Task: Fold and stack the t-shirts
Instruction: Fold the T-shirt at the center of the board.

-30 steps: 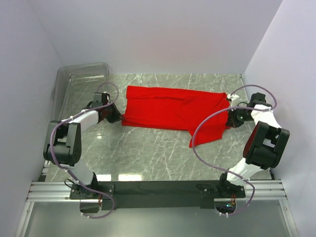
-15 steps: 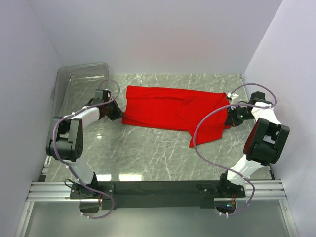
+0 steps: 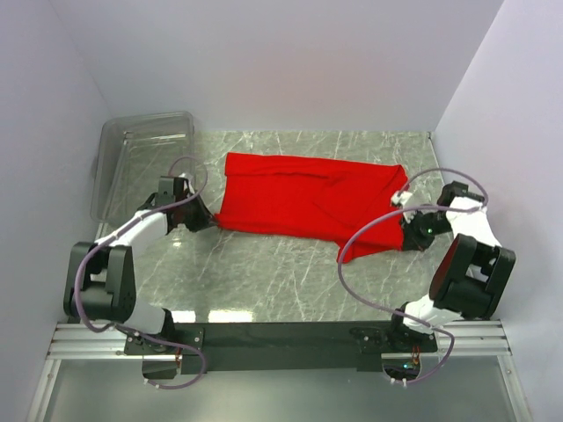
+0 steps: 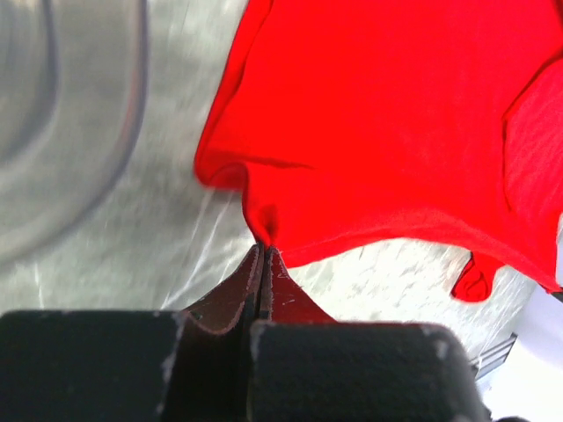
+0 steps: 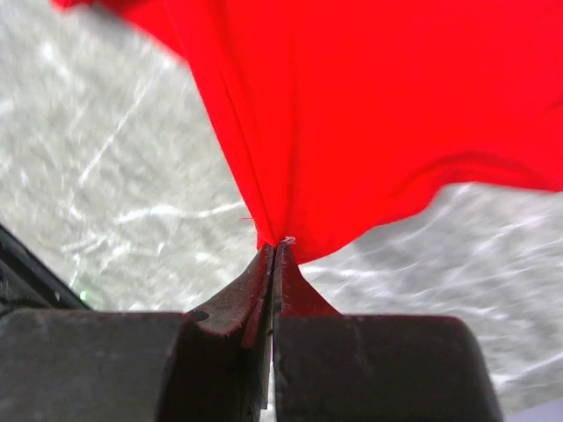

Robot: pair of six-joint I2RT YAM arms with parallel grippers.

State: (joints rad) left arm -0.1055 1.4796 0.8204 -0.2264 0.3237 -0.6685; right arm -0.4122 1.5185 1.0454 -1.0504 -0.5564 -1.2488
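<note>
A plain bright red t-shirt (image 3: pixel 303 198) lies stretched left to right across the far half of the marble table (image 3: pixel 264 272). My left gripper (image 3: pixel 209 221) is shut on the shirt's near-left corner; in the left wrist view the closed tips (image 4: pixel 262 250) pinch the red hem (image 4: pixel 352 176). My right gripper (image 3: pixel 402 238) is shut on the shirt's near-right corner, where a flap hangs toward me. In the right wrist view the red cloth (image 5: pixel 369 114) fans out from the closed tips (image 5: pixel 274 248).
A clear plastic bin (image 3: pixel 141 158) stands at the far left, just behind my left arm. White walls close in the table on the left, back and right. The black base rail (image 3: pixel 281 336) runs along the near edge.
Both grippers have drawn toward me with their corners of the shirt. The shirt's near edge and right flap have shifted nearer.
</note>
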